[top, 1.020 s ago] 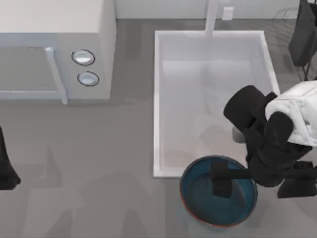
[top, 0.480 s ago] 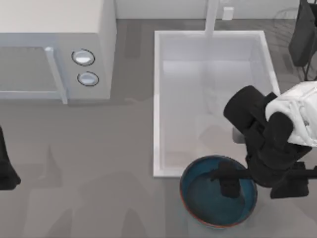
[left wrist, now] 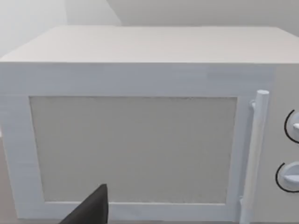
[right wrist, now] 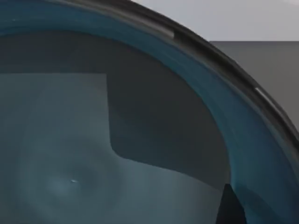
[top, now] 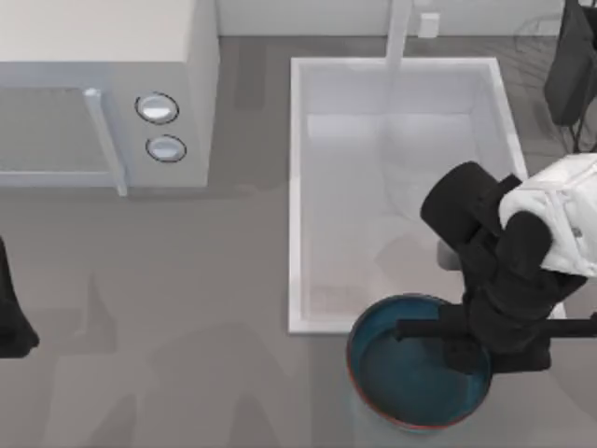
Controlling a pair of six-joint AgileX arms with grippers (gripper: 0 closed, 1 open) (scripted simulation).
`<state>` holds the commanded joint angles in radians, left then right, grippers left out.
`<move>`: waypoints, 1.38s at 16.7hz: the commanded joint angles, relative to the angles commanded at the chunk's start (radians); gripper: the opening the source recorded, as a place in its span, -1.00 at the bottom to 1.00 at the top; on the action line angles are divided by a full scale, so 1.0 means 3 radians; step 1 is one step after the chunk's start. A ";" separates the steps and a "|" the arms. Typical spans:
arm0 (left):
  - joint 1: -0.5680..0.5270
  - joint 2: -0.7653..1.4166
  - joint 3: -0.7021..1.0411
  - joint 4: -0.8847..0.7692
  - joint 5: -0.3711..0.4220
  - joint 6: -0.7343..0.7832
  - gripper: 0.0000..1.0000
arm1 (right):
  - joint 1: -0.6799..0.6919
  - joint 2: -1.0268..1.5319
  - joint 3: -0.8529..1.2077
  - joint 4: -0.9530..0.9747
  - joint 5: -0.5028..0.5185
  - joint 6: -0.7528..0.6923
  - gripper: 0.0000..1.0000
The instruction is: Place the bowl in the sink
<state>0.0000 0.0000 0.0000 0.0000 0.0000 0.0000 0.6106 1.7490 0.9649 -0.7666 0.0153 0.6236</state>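
Note:
The teal-blue bowl point(top: 401, 373) with its reddish-brown rim stands on the grey counter, just in front of the middle of the white sink's near edge. My right gripper point(top: 464, 355) is down at the bowl's right side, reaching in over the rim. The right wrist view looks close into the bowl point(right wrist: 70, 163), showing its grey-blue inside and curved wall. My left arm point(top: 11, 322) stays parked at the table's left edge.
A white microwave point(top: 103, 56) with two round knobs point(top: 157, 108) stands at the back left; the left wrist view faces its door point(left wrist: 135, 149). A white faucet point(top: 399, 33) rises behind the sink. Open grey counter lies between the microwave and the bowl.
My right gripper has closed its fingers on the bowl's right rim. The bowl has shifted slightly to the right. The left arm has not moved.

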 joint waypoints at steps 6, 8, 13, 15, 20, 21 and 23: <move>0.0000 0.0000 0.0000 0.0000 0.0000 0.0000 1.00 | 0.0000 0.0000 0.0000 0.0000 0.0000 0.0000 -1.00; 0.0000 0.0000 0.0000 0.0000 0.0000 0.0000 1.00 | 0.0003 -0.0006 0.0003 -0.0003 -0.0005 0.0005 -1.00; 0.0000 0.0000 0.0000 0.0000 0.0000 0.0000 1.00 | 0.0010 -0.0065 0.0354 -0.0394 -0.0004 0.0016 -1.00; 0.0000 0.0000 0.0000 0.0000 0.0000 0.0000 1.00 | 0.0005 -0.0137 0.0629 -0.0772 -0.0003 0.0016 -1.00; 0.0000 0.0000 0.0000 0.0000 0.0000 0.0000 1.00 | -0.0005 -0.0348 0.1324 -0.1756 -0.0005 -0.0004 -1.00; 0.0000 0.0000 0.0000 0.0000 0.0000 0.0000 1.00 | -0.0009 -0.0392 0.1426 -0.1874 -0.0005 -0.0011 -1.00; 0.0000 0.0000 0.0000 0.0000 0.0000 0.0000 1.00 | -0.0017 -0.0455 0.1547 -0.2003 -0.0006 -0.0022 -1.00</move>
<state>0.0000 0.0000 0.0000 0.0000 0.0000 0.0000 0.6053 1.6124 1.4291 -1.3674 0.0134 0.6169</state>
